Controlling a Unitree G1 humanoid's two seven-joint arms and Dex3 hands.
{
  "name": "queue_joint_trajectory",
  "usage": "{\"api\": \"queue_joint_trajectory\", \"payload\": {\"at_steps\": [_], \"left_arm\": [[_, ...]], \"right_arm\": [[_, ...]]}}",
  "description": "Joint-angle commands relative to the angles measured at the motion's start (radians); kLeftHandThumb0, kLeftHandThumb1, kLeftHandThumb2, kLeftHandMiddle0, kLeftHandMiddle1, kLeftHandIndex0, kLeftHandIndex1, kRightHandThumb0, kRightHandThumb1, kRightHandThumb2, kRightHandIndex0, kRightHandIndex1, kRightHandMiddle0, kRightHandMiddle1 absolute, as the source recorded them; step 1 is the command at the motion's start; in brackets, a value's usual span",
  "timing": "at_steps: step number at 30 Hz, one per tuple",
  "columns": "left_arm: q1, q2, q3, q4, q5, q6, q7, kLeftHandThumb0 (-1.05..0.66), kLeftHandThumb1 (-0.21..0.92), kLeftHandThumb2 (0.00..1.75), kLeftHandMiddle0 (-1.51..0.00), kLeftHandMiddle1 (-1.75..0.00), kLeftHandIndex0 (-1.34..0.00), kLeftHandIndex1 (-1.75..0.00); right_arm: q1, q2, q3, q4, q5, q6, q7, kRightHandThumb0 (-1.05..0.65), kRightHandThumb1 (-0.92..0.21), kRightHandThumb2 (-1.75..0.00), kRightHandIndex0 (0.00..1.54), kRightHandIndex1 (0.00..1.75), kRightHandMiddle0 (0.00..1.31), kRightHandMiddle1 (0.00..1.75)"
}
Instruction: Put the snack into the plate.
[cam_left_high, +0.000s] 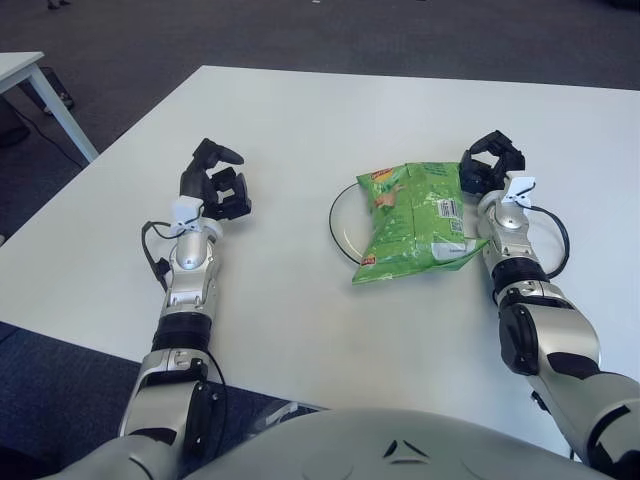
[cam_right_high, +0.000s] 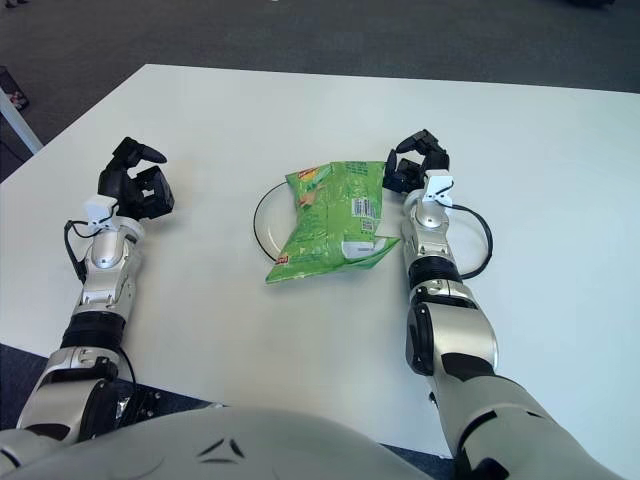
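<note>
A green snack bag (cam_left_high: 415, 220) lies flat across a clear plate with a dark rim (cam_left_high: 335, 225) in the middle of the white table. It covers most of the plate, and only the plate's left arc shows. My right hand (cam_left_high: 488, 162) is at the bag's upper right corner, right against its edge, with fingers loosely curled and nothing visibly between them. My left hand (cam_left_high: 215, 180) shows well to the left of the plate, over bare table, fingers relaxed and holding nothing.
The white table (cam_left_high: 300, 120) stretches far beyond the plate on all sides. A black cable loop (cam_left_high: 560, 240) hangs by my right wrist. The corner of another white table (cam_left_high: 20, 65) stands at the upper left, over dark carpet.
</note>
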Motion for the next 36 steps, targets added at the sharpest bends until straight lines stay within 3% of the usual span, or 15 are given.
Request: {"api": "queue_joint_trajectory", "payload": {"at_steps": [1,22,36], "left_arm": [[0.210,-0.083,-0.001,0.039,-0.003,0.038,0.028,-0.46,0.37,1.25,-1.09,-1.75,-0.57,-1.75],[0.286,-0.078,0.010,-0.073,-0.005,0.084,0.027,-0.45,0.40,1.21,-1.07,-1.75,-0.55,-1.75],[0.297,-0.073,0.013,-0.076,-0.015,0.084,0.007,-0.45,0.40,1.21,-1.07,-1.75,-0.55,-1.75]], "right_arm": [[0.031,0.036,0.024,0.069,-0.024,0.043,0.008,-0.46,-0.36,-1.26,1.31,1.75,0.58,1.75],[0.001,0.055,0.044,0.094,-0.029,0.037,0.027,-0.51,-0.24,-1.41,1.32,1.75,0.68,1.75],[0.005,0.056,0.053,0.085,-0.036,0.044,0.001,-0.49,-0.28,-1.36,1.31,1.75,0.64,1.75]]}}
